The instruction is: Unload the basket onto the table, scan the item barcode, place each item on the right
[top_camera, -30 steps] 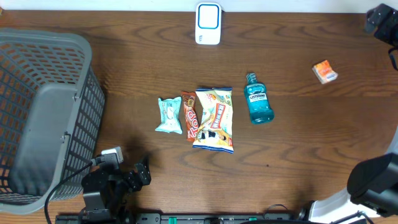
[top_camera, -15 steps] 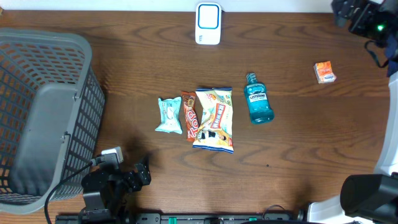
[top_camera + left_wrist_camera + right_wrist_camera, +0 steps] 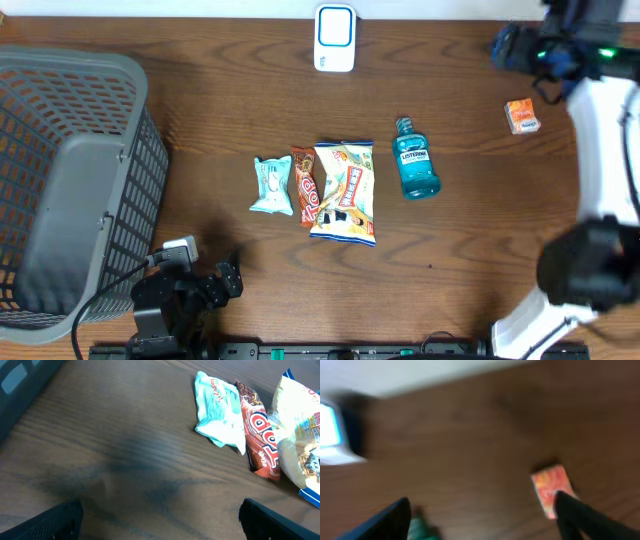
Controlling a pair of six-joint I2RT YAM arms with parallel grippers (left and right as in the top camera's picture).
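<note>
The white and blue scanner stands at the table's far edge, blurred at the left of the right wrist view. A small orange box lies at the far right. My right gripper hovers just behind it, open and empty; the box shows by its right finger. In mid-table lie a mint packet, a brown candy bar, a chips bag and a blue mouthwash bottle. My left gripper rests open near the front edge, short of the packet.
A grey plastic basket fills the left side of the table. Bare wood lies between my left gripper and the snacks, and between the bottle and the orange box. The right arm's white base stands at the front right.
My right arm has swung left along the far edge, from the right corner to just behind the orange box. The left arm and all other items are unmoved; the orange box has turned slightly.
</note>
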